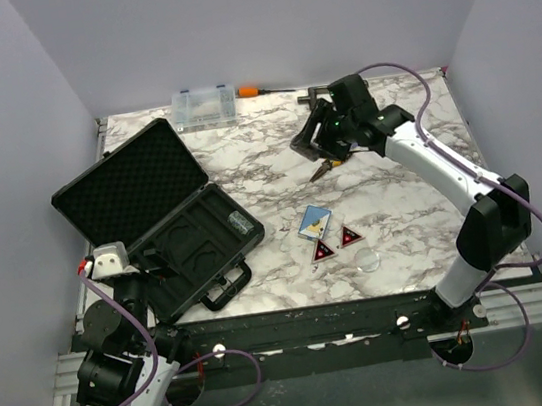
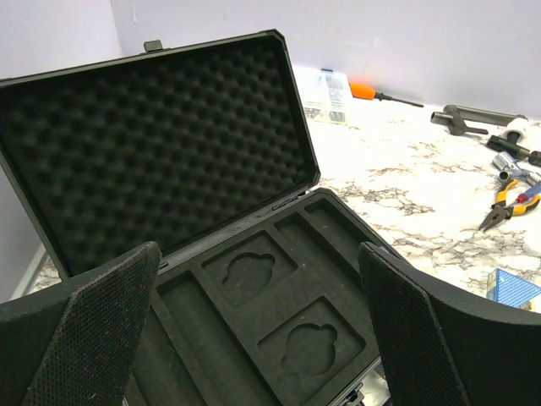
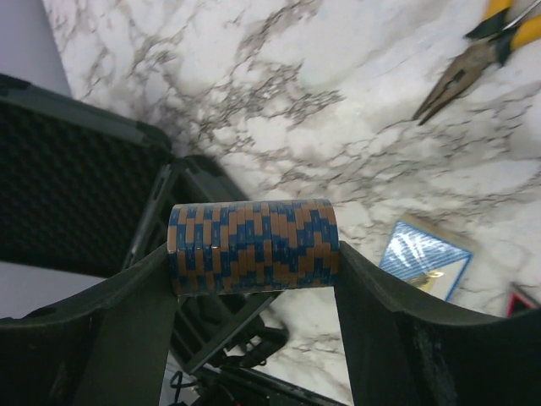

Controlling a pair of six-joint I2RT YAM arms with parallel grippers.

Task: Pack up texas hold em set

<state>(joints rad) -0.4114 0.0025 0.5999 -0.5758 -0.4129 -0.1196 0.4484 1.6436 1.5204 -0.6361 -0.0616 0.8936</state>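
Note:
The black briefcase (image 1: 168, 222) lies open at the left, its foam-lined lid (image 2: 161, 144) tilted back and its moulded tray (image 2: 279, 313) showing empty recesses. My left gripper (image 2: 262, 338) is open and empty high above the tray's left part. My right gripper (image 3: 254, 279) is shut on a stack of blue-and-orange chips (image 3: 254, 245), held above the table at the back middle (image 1: 315, 139). The blue-faced card deck (image 1: 314, 221), two red-black triangles (image 1: 323, 250) and the clear disc (image 1: 369, 259) lie on the marble at the front middle. I cannot make out the small grey boxes.
Pliers (image 1: 331, 164) lie under the right gripper. A clear compartment box (image 1: 204, 104) and an orange-handled screwdriver (image 1: 253, 90) lie at the back edge. More metal tools (image 2: 486, 123) lie at the back right. Walls enclose the table on three sides.

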